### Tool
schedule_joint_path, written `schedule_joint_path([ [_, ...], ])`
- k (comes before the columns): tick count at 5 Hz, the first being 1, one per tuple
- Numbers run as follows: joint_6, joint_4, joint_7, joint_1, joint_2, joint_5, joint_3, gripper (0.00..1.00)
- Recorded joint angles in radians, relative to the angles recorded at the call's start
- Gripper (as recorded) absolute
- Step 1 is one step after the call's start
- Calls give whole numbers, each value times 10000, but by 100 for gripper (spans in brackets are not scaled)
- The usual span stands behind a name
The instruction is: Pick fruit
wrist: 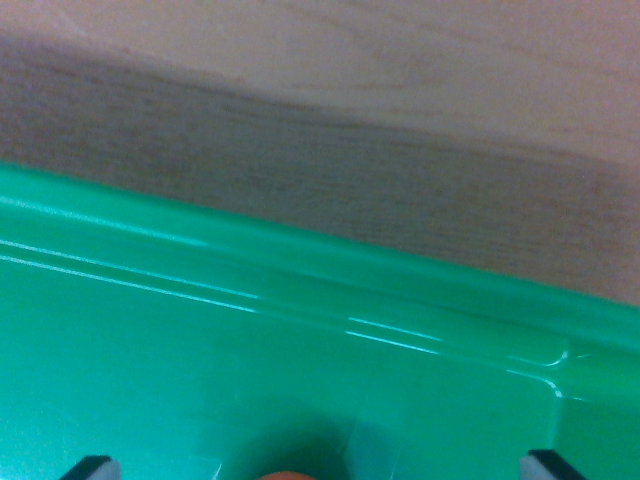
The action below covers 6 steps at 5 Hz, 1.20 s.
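Only a thin orange sliver of what may be a fruit point(284, 476) shows at the bottom edge of the wrist view; the rest is cut off. It lies on a glossy green tray point(200, 340) that fills the lower half of the picture. The two dark fingertips of my gripper point(322, 467) peek in at the bottom left point(92, 466) and bottom right point(552, 464). They stand far apart, so the gripper is open, with the orange sliver between them and nearer the left one. Nothing is held.
The tray's raised rim point(300, 250) runs diagonally from the left edge down to the right. Beyond it lies a wooden tabletop point(380, 100), shadowed close to the rim and lighter further away.
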Motion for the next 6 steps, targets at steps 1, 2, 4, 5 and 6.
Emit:
schedule_joint_path([
  [1, -441, -392, -215, -19, 139, 70, -3, 0],
  [2, -441, -392, -215, -19, 139, 70, -3, 0],
  [4, -863, -767, -420, -36, 272, 137, -6, 0],
  [5, -1256, -1116, -612, -53, 396, 199, -8, 0],
  [6, -1256, -1116, -612, -53, 396, 199, -8, 0],
])
